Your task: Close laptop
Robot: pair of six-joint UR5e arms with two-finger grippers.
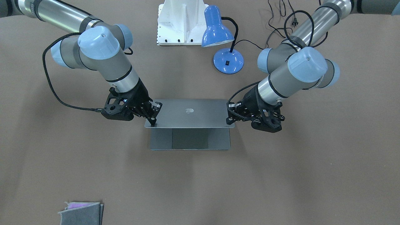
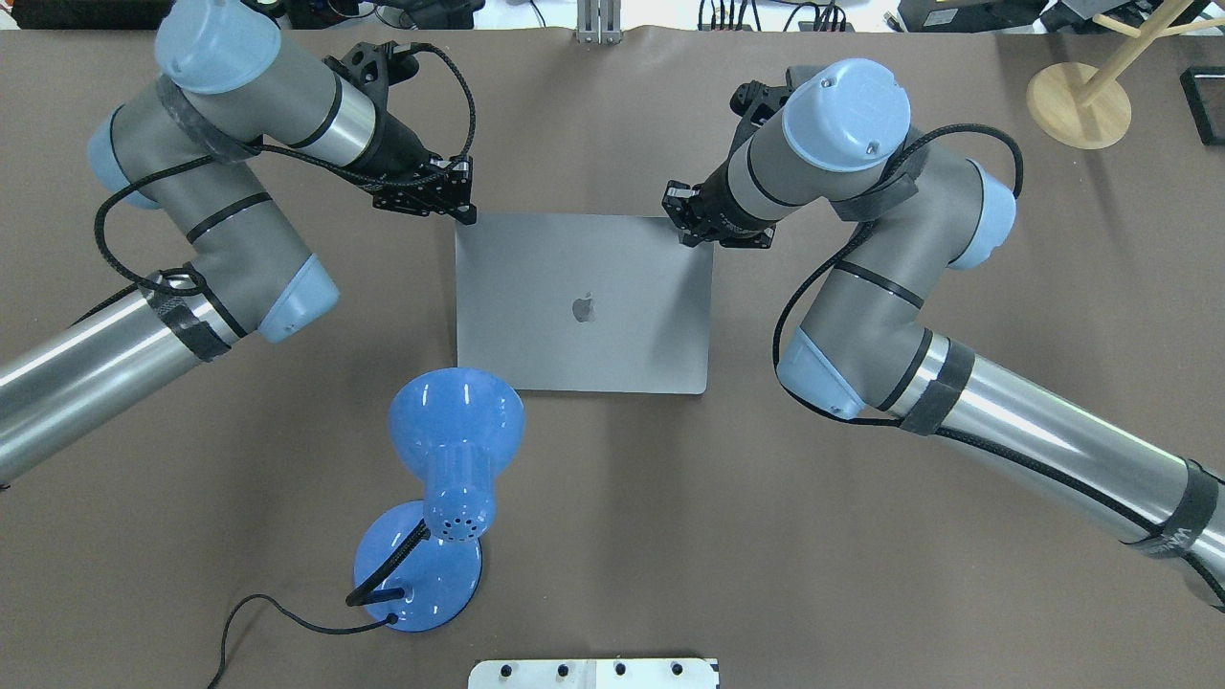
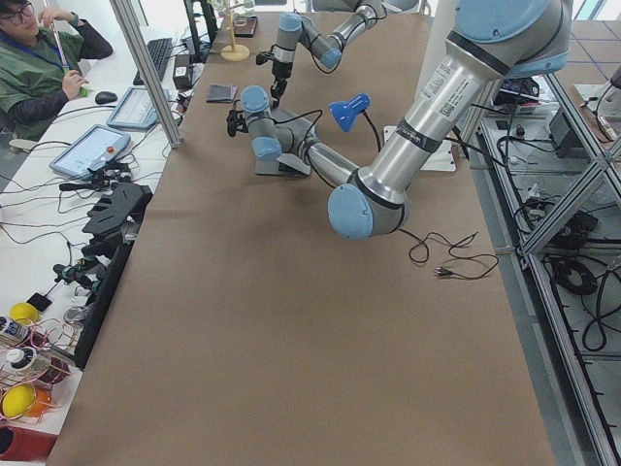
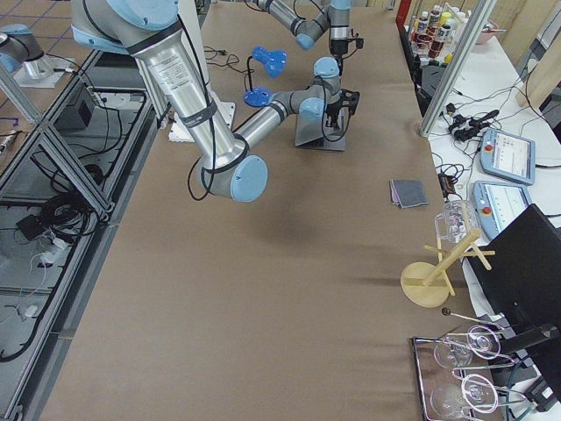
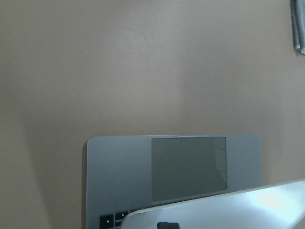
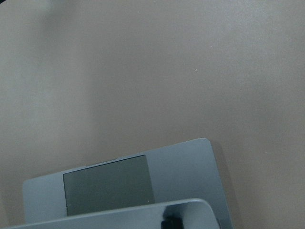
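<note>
Laptop (image 1: 189, 114) lies between left gripper (image 1: 231, 117) and right gripper (image 1: 153, 117).

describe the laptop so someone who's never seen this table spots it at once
On the brown table, look between the left gripper and the right gripper. The laptop sits there, lid partly down: a flat grey metal slab with an apple logo, unlike the glossy blue desk lamp nearby.
</note>
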